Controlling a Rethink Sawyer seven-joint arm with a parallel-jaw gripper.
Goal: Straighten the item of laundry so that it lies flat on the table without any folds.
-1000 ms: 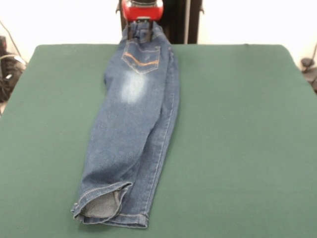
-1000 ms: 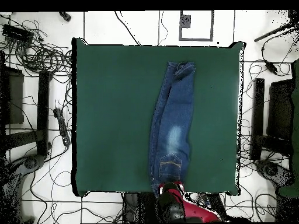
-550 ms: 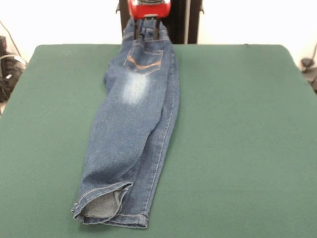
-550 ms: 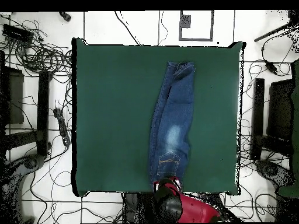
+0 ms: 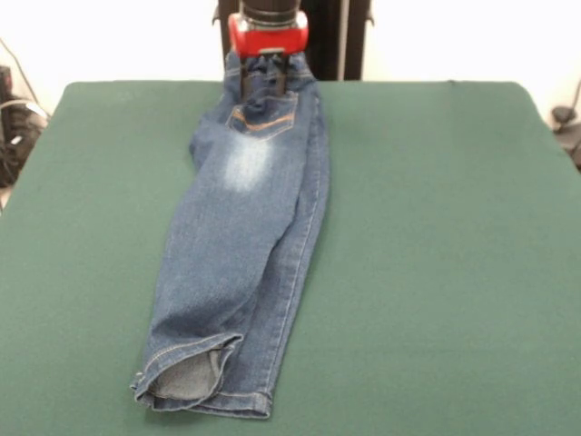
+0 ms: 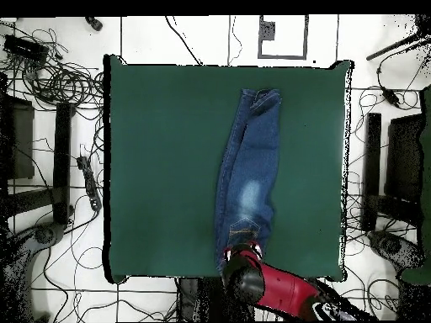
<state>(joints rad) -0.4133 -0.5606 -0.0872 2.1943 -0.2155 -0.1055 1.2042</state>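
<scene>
**Front view: jeans stretched lengthwise, waistband gripped at the far edge**

In the front view, the jeans (image 5: 241, 245) are seen laid out as a long narrow strip on the green table (image 5: 436, 227), running from the far edge down towards the near edge, slightly left of centre. The garment is folded along its length, so that one leg lies on top of the other; at the near end one cuff (image 5: 186, 374) gapes open and its paler inside is shown. An orange-stitched back pocket (image 5: 263, 113) and a faded patch (just below the pocket) face upward.

The waistband is pinched between the dark fingers of the red gripper (image 5: 266, 71), which is closed on the cloth at the far edge of the table. The fabric there is bunched and drawn narrow.

In the overhead view, the jeans (image 6: 247, 181) are shown right of the table's middle, with the gripper (image 6: 239, 256) over the waistband end and the red arm (image 6: 290, 290) reaching in beyond the table edge. Cables (image 6: 50, 76) are spread over the floor around the table.
</scene>
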